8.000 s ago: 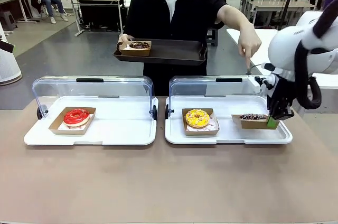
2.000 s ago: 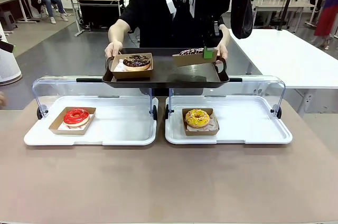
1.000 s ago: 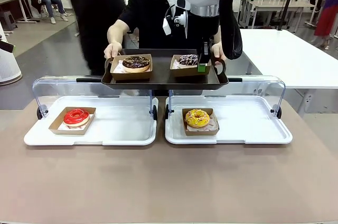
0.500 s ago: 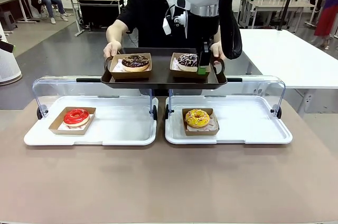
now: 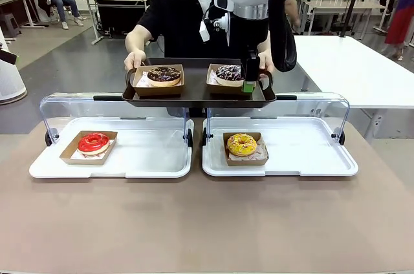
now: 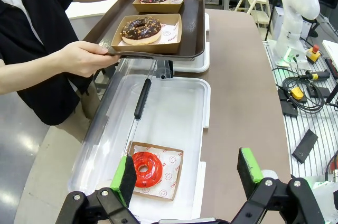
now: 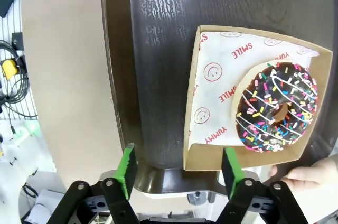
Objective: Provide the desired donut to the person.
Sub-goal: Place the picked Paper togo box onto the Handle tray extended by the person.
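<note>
1. Right hand hangs over the dark tray the person holds out across the counter; fingers spread, nothing between them.
2. In the right wrist view the green pads sit either side of the near edge of the cardboard boat, not touching it as far as can be seen.
3. Sprinkled chocolate donut lies in that boat on printed paper, at the tray's right end in the front view. One of the person's fingers shows at the tray rim just beside it.
4. Second boat with a crumb-topped chocolate donut sits at the tray's left end, well apart from the first.
5. Person grips the tray with both hands, one on each handle.
6. Left hand is wide apart and empty, off to the left of the left white case, which holds the red donut in its own boat.
7. Yellow donut sits in the right white case; both clear lids are tipped back.
</note>
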Available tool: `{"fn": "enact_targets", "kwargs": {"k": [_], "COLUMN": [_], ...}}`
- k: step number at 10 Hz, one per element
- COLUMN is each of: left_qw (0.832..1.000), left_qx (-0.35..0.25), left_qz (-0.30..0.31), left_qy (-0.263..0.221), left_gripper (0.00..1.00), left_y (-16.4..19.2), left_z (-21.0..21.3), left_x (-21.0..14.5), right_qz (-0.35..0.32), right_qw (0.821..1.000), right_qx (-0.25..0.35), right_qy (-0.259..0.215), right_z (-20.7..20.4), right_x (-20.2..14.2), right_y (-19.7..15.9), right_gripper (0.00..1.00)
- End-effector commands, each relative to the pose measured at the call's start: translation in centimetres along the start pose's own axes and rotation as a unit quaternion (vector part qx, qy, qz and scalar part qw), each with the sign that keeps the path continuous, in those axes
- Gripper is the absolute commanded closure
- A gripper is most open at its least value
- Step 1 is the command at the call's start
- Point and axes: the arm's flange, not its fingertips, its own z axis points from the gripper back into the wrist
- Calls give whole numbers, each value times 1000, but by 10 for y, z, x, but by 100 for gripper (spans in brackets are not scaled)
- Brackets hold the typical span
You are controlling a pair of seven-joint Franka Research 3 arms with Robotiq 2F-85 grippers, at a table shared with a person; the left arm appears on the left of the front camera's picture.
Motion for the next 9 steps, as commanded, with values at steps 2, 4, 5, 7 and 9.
{"fn": "enact_targets", "kwargs": {"k": [2,4,5,7,9], "left_qw": [1000,1000,1000,1000,1000], "left_qx": [2,2,2,2,2], "left_qz": [-2,-2,-2,-2,-2], "left_qy": [-3,-3,-3,-3,-3], "left_gripper": [0,0,0,0,0], "left_y": [0,0,0,0,0], "left_z": [1,1,1,1,1], "left_x": [1,1,1,1,1], "right_qz": [-1,1,1,2,-4], "right_qw": [1000,1000,1000,1000,1000], "right_qx": [11,14,17,23,9], "right_qy": [-13,-16,-17,-18,-6], "right_z": [4,5,6,7,3], "right_x": [-5,-7,-8,-11,-4], "right_y": [2,2,2,3,1], "right_gripper": [0,0,0,0,0]}}
